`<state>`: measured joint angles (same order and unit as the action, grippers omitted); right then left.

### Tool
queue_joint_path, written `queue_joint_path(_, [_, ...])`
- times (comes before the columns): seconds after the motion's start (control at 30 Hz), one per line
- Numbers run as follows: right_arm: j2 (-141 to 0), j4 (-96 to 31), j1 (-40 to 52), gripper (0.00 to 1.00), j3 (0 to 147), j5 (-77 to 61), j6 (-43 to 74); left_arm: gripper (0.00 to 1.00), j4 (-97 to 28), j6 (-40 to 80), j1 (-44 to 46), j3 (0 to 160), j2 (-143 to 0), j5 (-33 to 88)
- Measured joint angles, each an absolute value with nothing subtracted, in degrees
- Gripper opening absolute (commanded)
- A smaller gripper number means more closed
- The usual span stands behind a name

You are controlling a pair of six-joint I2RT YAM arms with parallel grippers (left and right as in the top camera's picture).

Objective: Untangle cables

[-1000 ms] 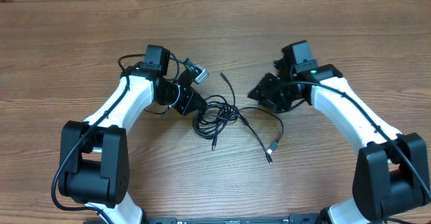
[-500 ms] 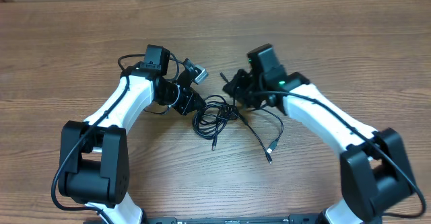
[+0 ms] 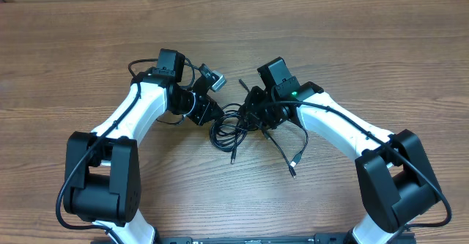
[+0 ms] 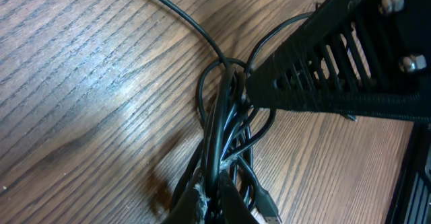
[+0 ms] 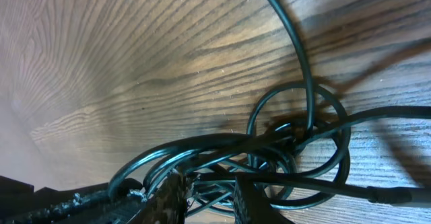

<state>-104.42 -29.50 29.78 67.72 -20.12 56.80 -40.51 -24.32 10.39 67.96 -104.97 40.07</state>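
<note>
The cables (image 3: 233, 129) lie near the middle of the wooden surface (image 3: 88, 46), bunched into a small loose coil of thin black cord, and both arms reach in to meet over it.

The left claw (image 3: 212, 113) comes at the coil from about 10 o'clock. It is clenched. In the left wrist view, its tips (image 4: 212, 200) are pressed together at the bottom of the picture, with several strands of the cables (image 4: 225, 123) running up out of them, so it is grasping the bundle at its edge.

The right claw (image 3: 253, 118) sits at about 2 o'clock of the coil, right down on it. From its own wrist camera, the right claw (image 5: 210, 197) has its two fingers (image 5: 172, 197) standing a little apart, with loops of the cables (image 5: 296, 136) crossing the gap between them. I cannot tell whether they are pinching the cord or only straddling it. In the left wrist view, one slotted black finger (image 4: 323, 76) of the right claw slants in from 2 o'clock, its tip touching the knot of strands.

From the coil, a loose strand runs out toward 4 o'clock and ends in a silver plug (image 3: 294, 163) lying flat on the wood. A shorter end (image 3: 233, 158) points toward 6 o'clock. A thin tail (image 3: 242, 83) sticks out toward 12 o'clock, between the two wrists.
</note>
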Motion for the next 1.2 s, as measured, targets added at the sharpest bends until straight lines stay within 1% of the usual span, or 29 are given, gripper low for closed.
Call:
queue_joint_path(0.23, [-105.6, -26.5, 30.7, 0.22, 67.7, -19.2, 58.3, 0.04, -40.5, -24.3, 10.4, 68.0, -105.0, 40.0])
queue_joint_path(0.43, [-106.4, -26.4, 31.5, 0.22, 67.7, -19.0, 59.5, 0.04, -40.5, -24.3, 10.4, 68.0, -105.0, 40.0])
queue_joint_path(0.5, [-106.4, -26.7, 31.8, 0.23, 67.7, -18.7, 59.9, 0.04, -40.6, -24.3, 10.4, 68.0, -105.0, 40.0])
queue_joint_path(0.83, [-106.7, -24.6, 33.8, 0.23, 67.7, -12.6, 64.9, 0.04, -40.5, -24.3, 10.4, 68.0, -105.0, 39.8])
queue_joint_path(1.2, [-108.0, -22.7, 34.5, 0.22, 67.7, -10.3, 68.2, 0.04, -40.5, -24.3, 10.4, 68.0, -105.0, 39.7])
